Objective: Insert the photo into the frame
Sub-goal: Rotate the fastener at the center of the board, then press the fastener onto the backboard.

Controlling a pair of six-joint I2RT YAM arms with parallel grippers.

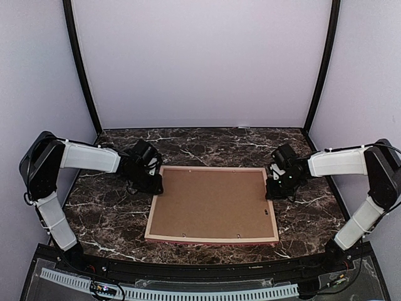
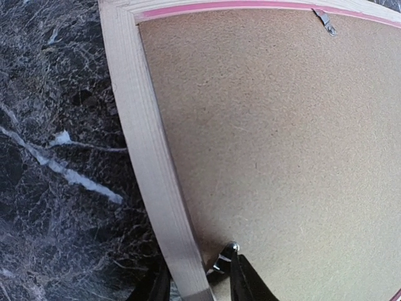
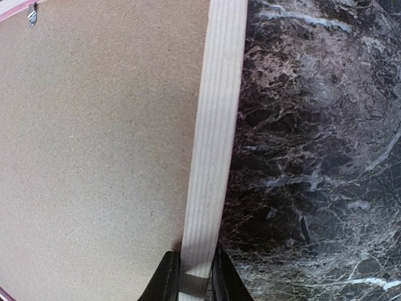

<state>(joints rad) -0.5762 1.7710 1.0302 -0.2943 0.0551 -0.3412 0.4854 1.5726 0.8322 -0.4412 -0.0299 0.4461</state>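
The frame [image 1: 213,238] lies face down on the marble table, its pale wood rails around a brown backing board [image 1: 213,204]. The photo is hidden. My left gripper [image 1: 153,183] sits at the left rail [image 2: 150,157]. Its jaws straddle that rail: the outer finger is against the wood, while the inner finger [image 2: 245,279] stands a little off it, touching a small metal tab [image 2: 224,257] on the backing board [image 2: 269,138]. My right gripper [image 1: 270,188] is shut on the right rail [image 3: 216,138], with both black fingers [image 3: 166,279] pressed to its sides.
Dark marble tabletop [image 1: 113,213] surrounds the frame on all sides. A thin pink edge and another metal tab [image 2: 324,20] show at the frame's far rail, and one more tab [image 3: 31,15] shows in the right wrist view. Pale walls enclose the table.
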